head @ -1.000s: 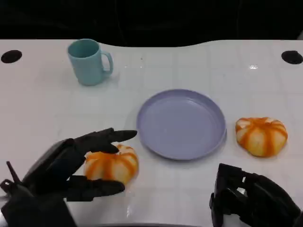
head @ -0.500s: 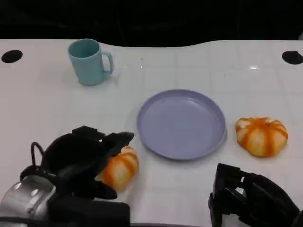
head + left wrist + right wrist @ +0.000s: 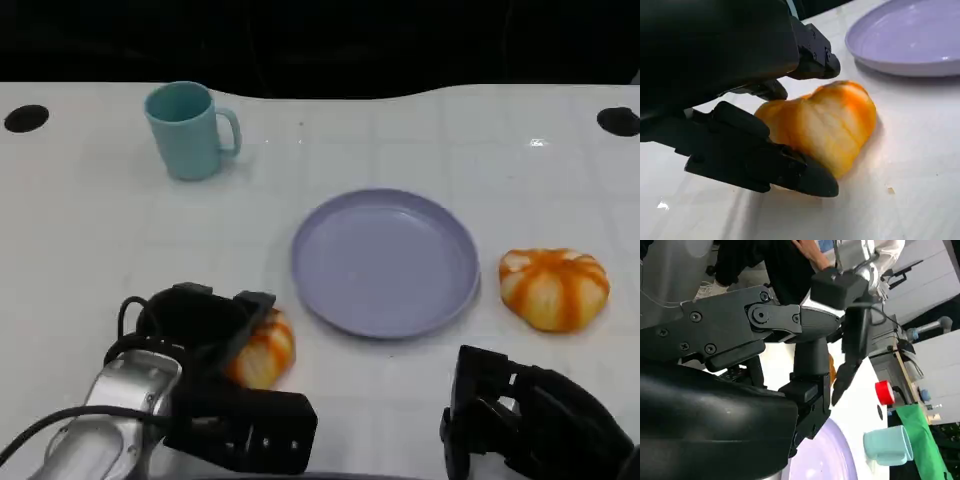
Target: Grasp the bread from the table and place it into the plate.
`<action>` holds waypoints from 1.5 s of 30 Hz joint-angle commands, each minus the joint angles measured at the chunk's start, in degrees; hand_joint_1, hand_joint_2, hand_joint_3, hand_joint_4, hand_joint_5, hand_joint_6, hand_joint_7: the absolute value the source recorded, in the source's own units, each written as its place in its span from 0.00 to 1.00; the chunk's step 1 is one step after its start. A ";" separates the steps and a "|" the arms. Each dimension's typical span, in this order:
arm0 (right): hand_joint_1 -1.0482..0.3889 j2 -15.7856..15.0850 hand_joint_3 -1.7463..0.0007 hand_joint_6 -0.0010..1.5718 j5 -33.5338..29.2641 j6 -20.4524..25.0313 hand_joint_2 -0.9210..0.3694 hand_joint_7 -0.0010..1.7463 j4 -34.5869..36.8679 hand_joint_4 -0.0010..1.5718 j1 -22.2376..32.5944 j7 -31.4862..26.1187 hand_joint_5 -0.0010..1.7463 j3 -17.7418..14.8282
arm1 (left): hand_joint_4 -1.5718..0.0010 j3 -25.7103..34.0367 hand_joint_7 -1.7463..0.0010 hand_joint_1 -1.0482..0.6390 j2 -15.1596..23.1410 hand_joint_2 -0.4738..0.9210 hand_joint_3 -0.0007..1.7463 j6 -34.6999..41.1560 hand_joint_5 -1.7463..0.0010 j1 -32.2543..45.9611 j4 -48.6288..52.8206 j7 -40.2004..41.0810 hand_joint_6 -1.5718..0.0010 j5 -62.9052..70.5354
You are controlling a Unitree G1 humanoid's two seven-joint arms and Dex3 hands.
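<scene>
An orange-and-white striped bread lies on the white table near the front left, a short way from the lavender plate. My left hand is down over it from the left; in the left wrist view the bread sits between the fingers on one side and the thumb on the other, still touching the table. A second striped bread rests just right of the plate. My right hand sits low at the front right, holding nothing, fingers closed.
A teal mug stands at the back left, well away from the plate. Two dark holes mark the table's far corners. The right wrist view shows a person beyond the table.
My left hand has rolled over the bread and opened wider around it, and its silver forearm has come into the head view. The bread now looks tipped and narrower. The right hand stayed put.
</scene>
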 commanded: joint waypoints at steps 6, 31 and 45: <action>0.35 -0.83 0.75 0.26 0.49 1.03 0.00 1.00 -1.03 0.40 0.60 -0.02 1.00 -0.63 | 0.63 -2.65 0.95 0.33 0.97 1.00 0.02 -0.86 0.55 -2.32 9.79 5.85 0.60 -3.75; 0.35 -0.87 0.77 0.25 0.34 1.29 0.00 0.99 -1.06 0.39 0.92 -0.77 1.00 -0.97 | 0.50 -2.44 0.02 0.46 1.44 0.91 0.32 -15.22 0.00 -5.68 26.93 45.64 0.61 -9.82; 0.36 -0.54 0.76 0.26 0.06 1.20 0.00 0.99 -1.77 0.39 1.31 -1.40 1.00 -0.56 | 0.47 4.57 0.00 0.48 0.16 0.76 0.52 -21.14 0.00 -7.05 18.18 44.50 0.60 -20.41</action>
